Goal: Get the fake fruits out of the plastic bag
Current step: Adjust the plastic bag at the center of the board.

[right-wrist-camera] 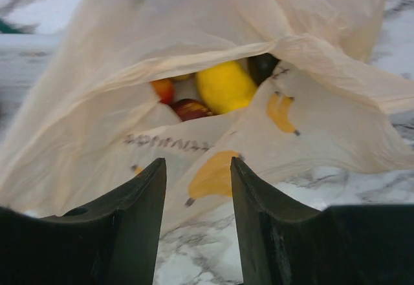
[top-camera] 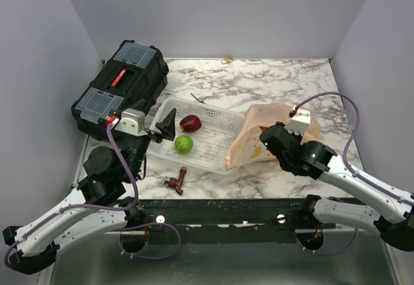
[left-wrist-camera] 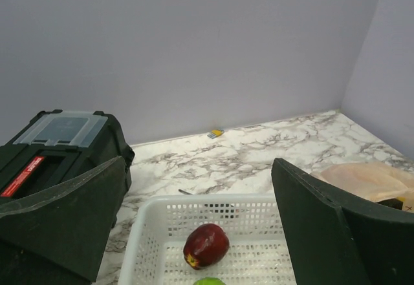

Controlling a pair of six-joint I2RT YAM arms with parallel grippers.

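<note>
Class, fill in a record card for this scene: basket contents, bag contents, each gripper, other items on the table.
Basket: white basket holds a red fruit and a green fruit.
Bag: plastic bag, right of the basket, mouth open; yellow fruit, orange fruit and dark red fruit show inside.
Left: left gripper open, empty, at the basket's left end.
Right: right gripper jaws apart, empty, facing the bag's mouth.
Other: black toolbox, brown tap-shaped object.

Marble-pattern tabletop [top-camera: 259, 81]. Black toolbox [top-camera: 123, 84] far left. White perforated basket [top-camera: 213, 139] centre. Plastic bag [top-camera: 272, 120] against basket's right end. Brown tap-shaped object [top-camera: 176, 181] near front edge. Small yellow item [top-camera: 228, 60] at far edge.
</note>
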